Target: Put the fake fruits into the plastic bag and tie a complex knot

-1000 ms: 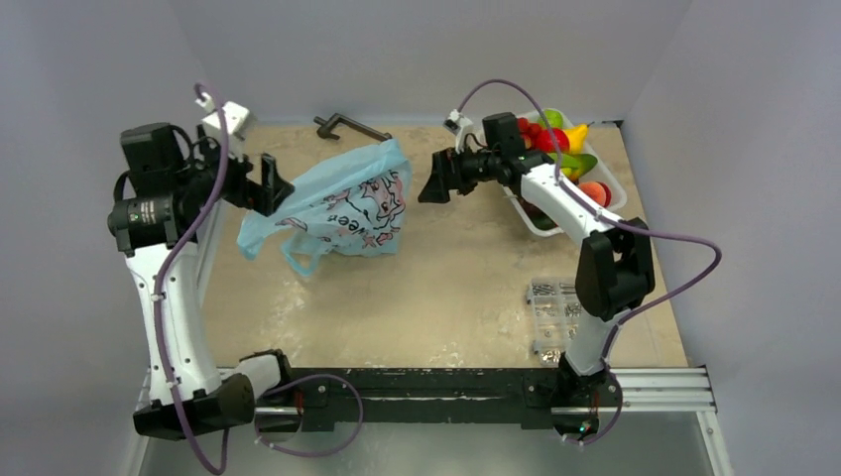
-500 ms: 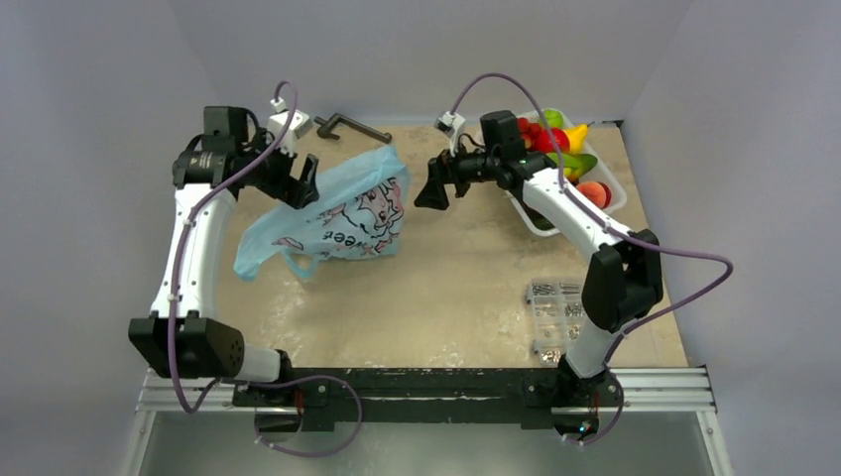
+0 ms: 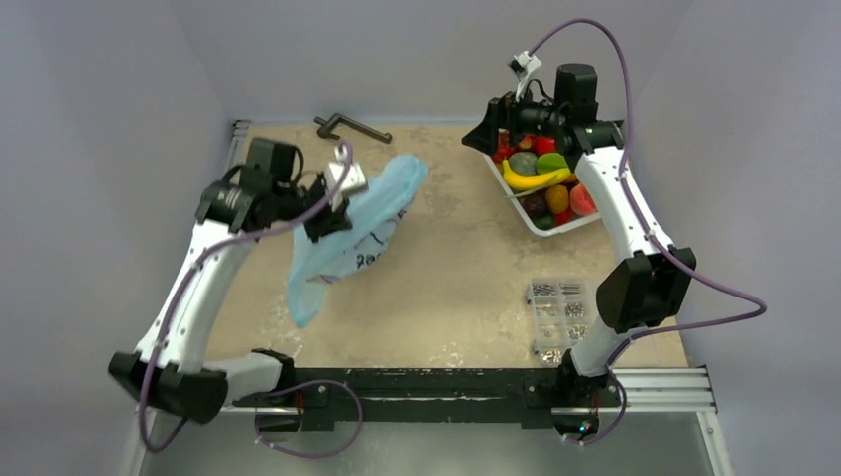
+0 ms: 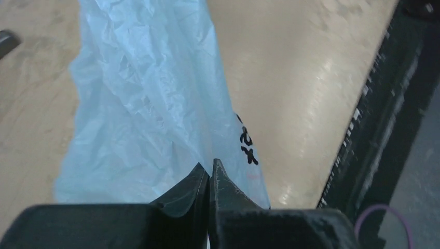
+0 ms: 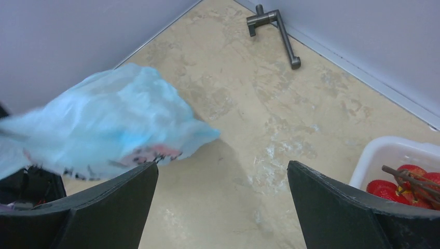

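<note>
The light-blue plastic bag [image 3: 352, 233] hangs crumpled in a slanted strip above the left half of the table, and its black print shows in the left wrist view [image 4: 145, 104]. My left gripper [image 3: 330, 216] is shut on the bag's film, its jaws pressed together [image 4: 210, 174]. The fake fruits [image 3: 540, 178] lie in a white tray [image 3: 526, 213] at the back right: a yellow banana with red, green, orange and dark pieces. My right gripper [image 3: 484, 127] hovers open by the tray's far left corner, empty [image 5: 223, 176]. That view also shows the bag [image 5: 114, 124] and red fruits [image 5: 404, 187].
A clear box of metal screws [image 3: 555, 317] sits near the right arm's base. A dark metal crank handle [image 3: 352, 126] lies by the back wall [image 5: 275, 26]. A black rail [image 3: 426, 382] runs along the near edge. Grey walls enclose the table.
My left gripper shut on the bag and carried it toward the table's middle, so the bag is stretched and lifted. My right arm swung back right to the tray, still open.
</note>
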Motion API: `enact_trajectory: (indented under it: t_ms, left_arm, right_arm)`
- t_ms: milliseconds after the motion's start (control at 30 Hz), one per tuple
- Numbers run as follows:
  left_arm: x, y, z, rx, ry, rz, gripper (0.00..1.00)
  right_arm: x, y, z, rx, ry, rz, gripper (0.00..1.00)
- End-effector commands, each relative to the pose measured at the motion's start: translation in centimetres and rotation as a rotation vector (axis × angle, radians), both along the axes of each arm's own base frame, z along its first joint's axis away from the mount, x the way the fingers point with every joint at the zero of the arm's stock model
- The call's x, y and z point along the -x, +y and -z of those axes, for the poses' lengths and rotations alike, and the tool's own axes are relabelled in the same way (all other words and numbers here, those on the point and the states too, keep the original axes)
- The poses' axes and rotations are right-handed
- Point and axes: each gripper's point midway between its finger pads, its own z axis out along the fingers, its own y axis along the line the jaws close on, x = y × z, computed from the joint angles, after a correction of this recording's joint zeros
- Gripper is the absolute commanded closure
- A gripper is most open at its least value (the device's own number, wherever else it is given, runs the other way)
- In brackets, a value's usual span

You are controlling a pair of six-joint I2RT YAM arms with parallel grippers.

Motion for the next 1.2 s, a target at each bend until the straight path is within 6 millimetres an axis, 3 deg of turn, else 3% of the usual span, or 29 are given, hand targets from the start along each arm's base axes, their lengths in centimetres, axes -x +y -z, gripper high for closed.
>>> enact_trajectory:
  t_ms: [0, 33, 67, 100, 133, 167, 200, 367, 433, 500, 567, 633, 733, 867, 1000, 1167]
  left_arm:
    - [9.3, -0.9, 8.0, -0.175, 0.071, 0.348, 1.00]
    - [10.7, -1.0, 10.1, -0.211, 0.087, 0.393, 0.97]
    - [11.8, -0.9, 12.1, -0.248, 0.100, 0.430, 0.81]
    - [12.6, -0.9, 13.4, -0.271, 0.105, 0.451, 0.52]
    - [13.1, -0.9, 13.9, -0.273, 0.114, 0.448, 0.32]
    - [12.9, -1.2, 13.1, -0.247, 0.109, 0.413, 0.07]
    - [12.4, -1.7, 11.9, -0.216, 0.099, 0.359, 0.01]
    - [9.5, -3.2, 1.8, 0.081, 0.062, 0.125, 0.00]
    - [6.9, -1.6, -1.4, 0.183, 0.035, -0.036, 0.00]
    - [3.7, 1.2, -2.9, 0.226, -0.006, -0.202, 0.00]
    - [0.1, 5.3, -2.1, 0.183, -0.031, -0.385, 0.00]
    - [-3.1, 9.7, -0.1, 0.154, 0.032, -0.523, 0.00]
    - [-5.0, 12.9, 3.7, 0.083, 0.156, -0.525, 0.00]
    - [-5.6, 13.7, 9.0, -0.020, 0.166, -0.365, 0.00]
    - [-7.4, 12.7, 11.3, 0.020, 0.168, -0.337, 0.00]
    - [-8.9, 12.1, 14.3, 0.039, 0.234, -0.363, 0.00]
  right_arm:
    - [0.9, -0.8, -2.4, -0.004, -0.042, 0.014, 0.01]
    - [0.7, -0.8, -1.9, 0.010, -0.047, 0.012, 0.01]
    - [0.5, -0.8, -1.2, 0.018, -0.036, 0.009, 0.01]
    - [0.1, -0.9, -0.2, 0.032, -0.015, 0.015, 0.01]
    - [-0.2, -1.0, 0.8, 0.046, 0.009, 0.022, 0.01]
    - [-0.3, -0.7, 1.7, 0.054, 0.038, 0.018, 0.01]
    - [-0.4, -0.3, 2.6, 0.060, 0.069, 0.010, 0.01]
    - [0.4, 3.5, 6.0, 0.101, 0.143, -0.042, 0.01]
    - [1.0, 5.5, 7.5, 0.118, 0.168, -0.078, 0.01]
    - [1.3, 7.1, 9.4, 0.135, 0.195, -0.107, 0.01]
    - [1.4, 8.6, 11.1, 0.125, 0.249, -0.132, 0.01]
    - [1.7, 9.8, 12.6, 0.133, 0.294, -0.161, 0.01]
    - [2.9, 10.6, 15.0, 0.149, 0.411, -0.173, 0.01]
    - [4.8, 10.2, 18.8, 0.175, 0.528, -0.183, 0.01]
    - [6.5, 10.6, 22.0, 0.180, 0.670, -0.217, 0.01]
    - [7.5, 12.1, 24.3, 0.146, 0.777, -0.245, 0.01]
